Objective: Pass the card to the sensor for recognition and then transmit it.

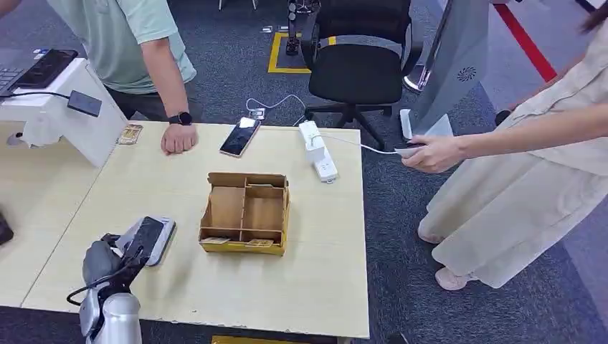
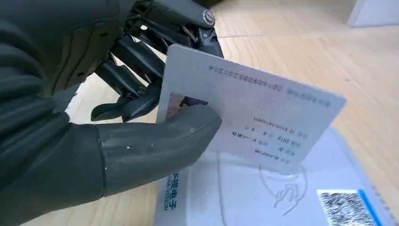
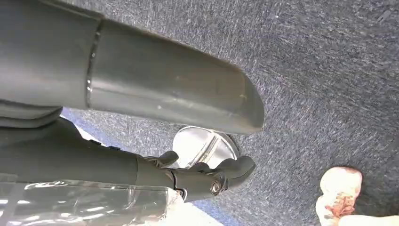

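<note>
My left hand (image 1: 107, 261) is over the table's near left corner and pinches a pale grey printed card (image 2: 254, 117) between thumb (image 2: 155, 146) and fingers. The card is tilted on edge just above the sensor (image 1: 166, 233), a flat white reader with a hand symbol and a code patch on its face (image 2: 282, 197). I cannot tell whether the card touches it. My right hand (image 3: 197, 174) hangs beside my body over dark carpet, fingers loosely bent, thumb apart, with nothing in it.
A cardboard divider box (image 1: 245, 213) stands mid-table, with a phone (image 1: 239, 136) and a white power strip (image 1: 317, 150) at the far edge. One person rests a fist (image 1: 178, 137) on the table. Another at the right holds something small (image 1: 430, 153). An office chair (image 1: 356, 68) is behind.
</note>
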Robot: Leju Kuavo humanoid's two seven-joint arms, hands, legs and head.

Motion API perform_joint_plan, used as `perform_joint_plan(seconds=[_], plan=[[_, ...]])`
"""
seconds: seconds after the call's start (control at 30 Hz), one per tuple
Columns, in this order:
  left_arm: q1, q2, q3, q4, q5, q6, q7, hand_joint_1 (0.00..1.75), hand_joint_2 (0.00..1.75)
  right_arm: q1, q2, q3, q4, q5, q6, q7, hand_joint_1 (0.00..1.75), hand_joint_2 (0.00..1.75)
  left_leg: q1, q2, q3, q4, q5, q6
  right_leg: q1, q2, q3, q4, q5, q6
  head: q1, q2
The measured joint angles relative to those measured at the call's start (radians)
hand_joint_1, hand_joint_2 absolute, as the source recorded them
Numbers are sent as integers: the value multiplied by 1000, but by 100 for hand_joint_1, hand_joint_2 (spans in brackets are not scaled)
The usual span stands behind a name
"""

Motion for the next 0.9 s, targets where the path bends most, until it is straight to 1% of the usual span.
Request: perform_joint_plan(seconds=[0.27, 0.7, 0.8, 0.9], plan=[[-12, 0, 5, 31, -48, 0, 13, 175, 175, 0, 2, -9, -5, 0, 0, -8, 0, 0, 0, 0, 0, 0, 0, 0, 0, 0, 0, 0, 0, 0, 0, 0], [-23, -2, 5, 52, -59, -18, 6, 175, 175, 0, 5, -27, -10, 0, 0, -15, 0, 0, 0, 0, 0, 0, 0, 0, 0, 0, 0, 0, 0, 0, 0, 0], [-27, -2, 5, 53, -39, -21, -15, 175, 175, 0, 5, -29, -10, 0, 0, -16, 0, 0, 0, 0, 0, 0, 0, 0, 0, 0, 0, 0, 0, 0, 0, 0], [-27, -7, 5, 53, 9, -21, -42, 175, 175, 0, 5, -31, -10, 0, -1, -17, 0, 0, 0, 0, 0, 0, 0, 0, 0, 0, 0, 0, 0, 0, 0, 0]])
